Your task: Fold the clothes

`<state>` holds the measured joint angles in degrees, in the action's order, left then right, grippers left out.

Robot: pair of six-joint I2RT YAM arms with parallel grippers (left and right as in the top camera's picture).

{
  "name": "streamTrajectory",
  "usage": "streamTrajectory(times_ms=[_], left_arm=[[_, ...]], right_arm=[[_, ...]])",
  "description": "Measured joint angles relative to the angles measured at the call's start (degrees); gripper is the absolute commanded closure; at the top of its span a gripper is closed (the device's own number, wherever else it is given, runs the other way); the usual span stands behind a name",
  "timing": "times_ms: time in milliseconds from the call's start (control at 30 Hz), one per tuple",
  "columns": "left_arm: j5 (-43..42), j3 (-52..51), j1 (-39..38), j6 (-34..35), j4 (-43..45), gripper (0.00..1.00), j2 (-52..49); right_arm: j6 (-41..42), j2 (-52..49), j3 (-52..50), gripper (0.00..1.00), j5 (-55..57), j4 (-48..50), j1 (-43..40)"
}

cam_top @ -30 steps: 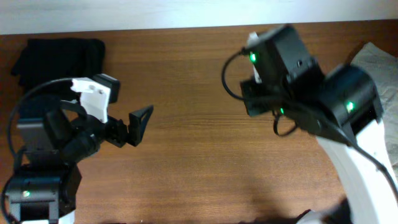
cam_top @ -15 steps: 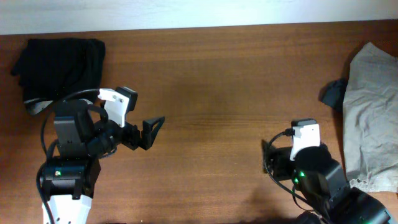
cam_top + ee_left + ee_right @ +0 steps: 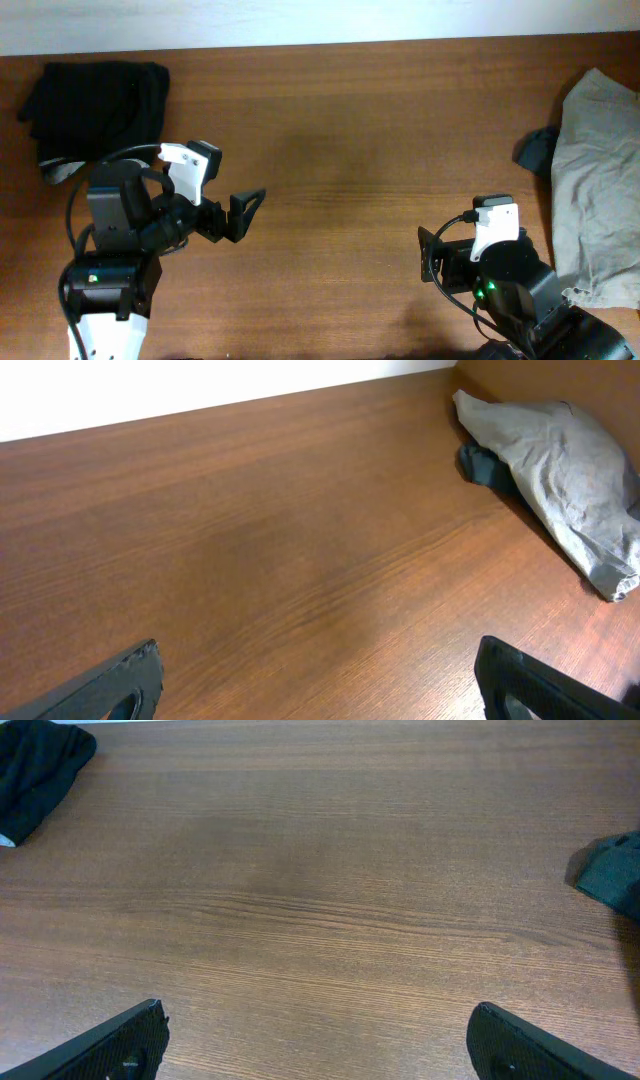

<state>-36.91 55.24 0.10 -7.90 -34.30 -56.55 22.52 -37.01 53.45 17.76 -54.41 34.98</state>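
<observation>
The clothes point(image 3: 95, 105) lie as a compact black bundle at the table's back left corner, with a sliver of light grey lining at the near edge. The right wrist view shows them at its top left point(image 3: 35, 770). My left gripper point(image 3: 243, 215) hovers right of and nearer than the bundle, apart from it, open and empty point(image 3: 320, 685). At the front right, far from the bundle, my right gripper point(image 3: 428, 256) stands open above bare wood with nothing between its fingers point(image 3: 318, 1042).
A crumpled grey garment point(image 3: 600, 190) lies along the right edge, also seen in the left wrist view point(image 3: 560, 470). A small dark cloth point(image 3: 537, 150) lies at its left side point(image 3: 610, 875). The wooden table point(image 3: 340, 130) ends at a white wall behind.
My right arm has pulled back from the back centre-right to the front right, and its gripper has opened. That uncovered the grey garment. My left arm shifted slightly right early on, then held still.
</observation>
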Motion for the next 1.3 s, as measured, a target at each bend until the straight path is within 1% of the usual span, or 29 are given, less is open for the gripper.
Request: streamTrajectory(times_ms=[67, 133, 200, 267, 333, 433, 567, 700, 833, 1000, 1300], left_arm=[[1.66, -0.02, 0.00, 0.04, -2.47, 0.01, 1.49], [4.37, -0.48, -0.17, 0.02, -4.00, 0.01, 5.31], [7.52, -2.21, -0.81, 0.02, -2.67, 0.01, 10.78], [10.60, -6.03, -1.27, 0.00, 0.61, 0.00, 17.70], [13.40, -13.25, -0.85, 0.00, 5.79, 0.01, 26.25], [15.28, -24.79, 0.35, 0.39, 12.44, 0.01, 35.95], [18.64, -39.21, 0.63, 3.80, 21.53, 0.01, 44.28], [21.68, -49.09, 0.63, 7.48, 29.40, 0.01, 47.58], [24.22, -53.86, 0.63, 10.62, 30.29, 0.00, 50.58], [26.49, -54.23, 0.63, 11.87, 30.95, 0.01, 55.47], [26.93, -54.25, 0.63, 12.09, 30.67, 0.01, 55.76]], right_arm=[[0.04, 0.00, 0.00, 0.01, 0.00, 0.02, 0.00], [0.02, 0.00, -0.02, 0.01, 0.00, -0.02, 0.00], [0.00, 0.00, -0.02, 0.01, 0.02, -0.04, 0.00], [0.04, 0.00, -0.02, 0.01, 0.00, -0.09, 0.00], [0.00, 0.02, -0.02, 0.01, 0.00, -0.09, 0.00], [-0.02, 0.00, -0.11, 0.01, 0.00, -0.11, 0.00], [0.02, 0.02, -0.13, 0.01, 0.00, -0.13, 0.00], [0.02, 0.02, -0.13, 0.01, -0.02, -0.17, 0.00], [0.00, 0.00, -0.13, 0.01, 0.00, -0.15, 0.00], [0.02, 0.00, -0.13, 0.01, 0.00, -0.17, 0.00], [0.02, 0.00, -0.13, 0.01, 0.00, -0.17, 0.00]])
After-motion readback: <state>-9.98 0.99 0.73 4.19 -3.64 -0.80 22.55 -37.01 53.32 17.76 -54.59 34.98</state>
